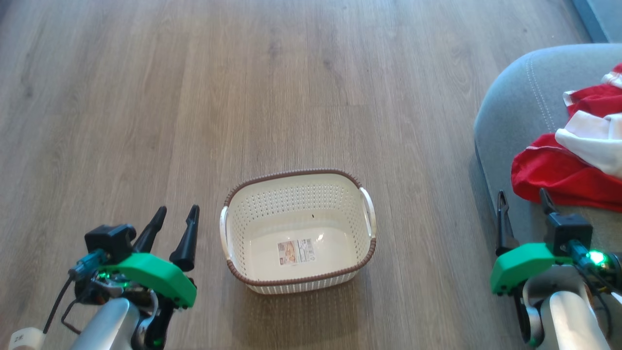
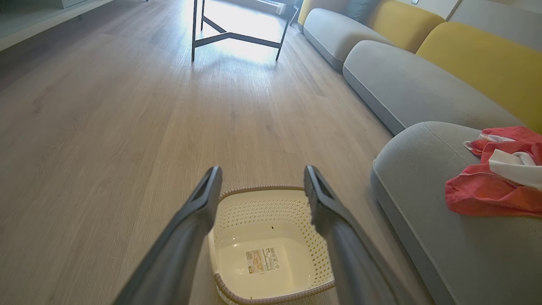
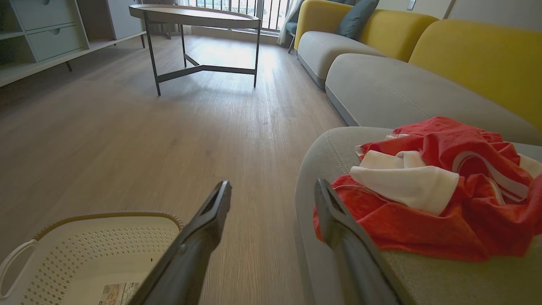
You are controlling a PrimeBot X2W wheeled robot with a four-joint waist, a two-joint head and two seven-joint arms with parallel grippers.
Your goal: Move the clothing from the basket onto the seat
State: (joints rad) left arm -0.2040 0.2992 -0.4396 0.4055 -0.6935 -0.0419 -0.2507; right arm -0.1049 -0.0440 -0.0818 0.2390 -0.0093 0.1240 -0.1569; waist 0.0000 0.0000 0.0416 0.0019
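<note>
The cream basket [image 1: 299,231] stands on the wooden floor, holding nothing but its label sticker [image 1: 295,251]. The red and white clothing [image 1: 578,155] lies in a heap on the grey-blue seat [image 1: 515,112] at the right. My left gripper [image 1: 177,211] hovers open just left of the basket. My right gripper [image 1: 524,197] is open above the seat's front edge, its fingertips just short of the red fabric. In the left wrist view the basket [image 2: 271,250] sits between and beyond the fingers. In the right wrist view the clothing [image 3: 436,186] lies to the right of the right gripper [image 3: 273,188].
More grey cushions [image 2: 406,89] with yellow backrests [image 2: 487,63] run along the right side. A metal-legged side table [image 3: 199,17] stands farther off, with a low shelf unit [image 3: 38,38] at the left. Bare wooden floor [image 1: 194,97] spreads ahead and to the left.
</note>
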